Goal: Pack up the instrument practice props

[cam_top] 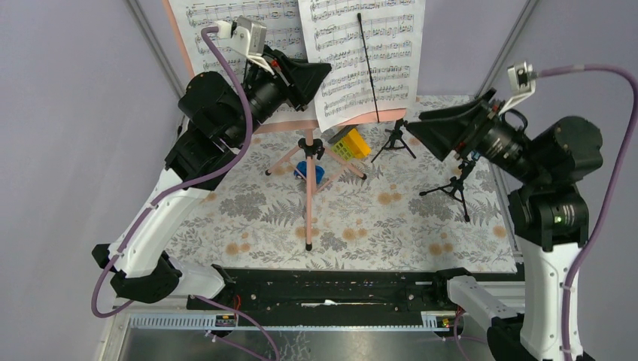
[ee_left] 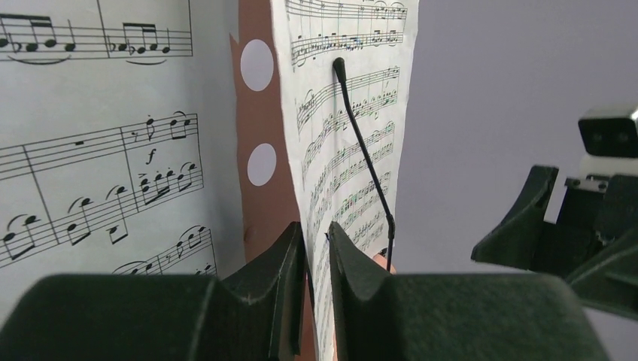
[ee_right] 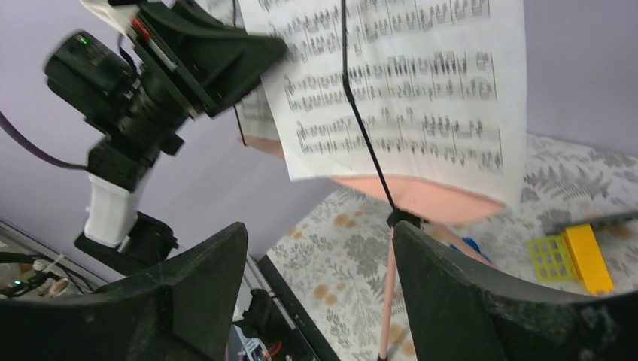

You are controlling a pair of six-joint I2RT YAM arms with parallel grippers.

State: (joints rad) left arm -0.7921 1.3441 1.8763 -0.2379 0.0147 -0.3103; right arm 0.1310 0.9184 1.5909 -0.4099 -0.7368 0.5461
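Top camera: pink music stand (cam_top: 308, 203) upper centre, tripod legs splayed on floral mat (cam_top: 391, 226), one leg stretching down toward mid-frame. Two white sheets on its desk: left page (cam_top: 218, 26) at top, left of centre; right page (cam_top: 376, 45) at top centre, lower edge hanging past the shelf, thin black wire arm (cam_top: 369, 68) lying down across it. Left gripper (cam_top: 323, 71) up at the right page's left edge. Right gripper (cam_top: 425, 128) right of the stand, off the paper. Black tripod (cam_top: 395, 139) just left of that gripper, second tripod (cam_top: 455, 188) below it, top hidden behind the gripper. Mic heads too small or hidden, no call on them. Yellow-green block (cam_top: 352, 143) and small blue toy (cam_top: 314, 174) on the mat by the stand's legs.

Left wrist: jaws narrow, only a slit, right page's near edge running down into that slit at bottom centre. Real pinch on the paper or not: cannot tell. Pink perforated panel with two round holes between the sheets, top centre. Left page across the left half. Right gripper at far right, clear of the page.

Right wrist: jaws wide, nothing between them, only the stand's pole and mat beyond the gap. Right page upper centre-right, pink shelf just under it. Left gripper upper left, at the page's left edge. Block lower right on the mat.
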